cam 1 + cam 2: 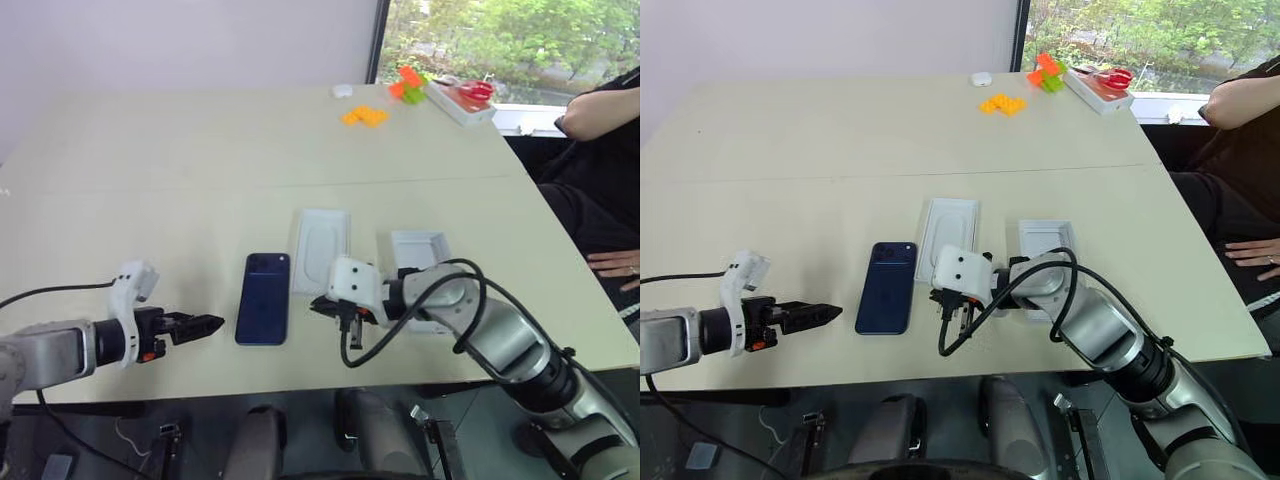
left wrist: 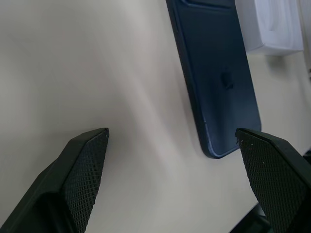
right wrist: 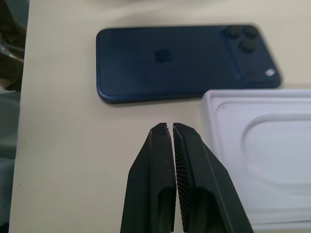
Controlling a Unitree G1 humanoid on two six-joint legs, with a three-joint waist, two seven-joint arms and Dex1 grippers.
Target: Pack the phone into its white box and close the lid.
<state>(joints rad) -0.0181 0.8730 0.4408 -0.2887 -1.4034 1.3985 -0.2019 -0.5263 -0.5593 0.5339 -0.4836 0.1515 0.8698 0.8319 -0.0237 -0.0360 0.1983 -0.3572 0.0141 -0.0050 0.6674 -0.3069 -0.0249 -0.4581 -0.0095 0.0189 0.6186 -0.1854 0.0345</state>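
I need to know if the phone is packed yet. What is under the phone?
Under the phone is bare table; it lies flat, back up, beside the white insert, not in any box. Its screen side is hidden against the tabletop.

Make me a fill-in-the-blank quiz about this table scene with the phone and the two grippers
1. The phone lies flat on the table with its ____ side facing up.
2. The right gripper has its fingers ____.
3. The left gripper has its fingers ____.
4. The flat white insert with the oval recess lies between the phone and the ____ arm.

Missing words: back; shut; open; right
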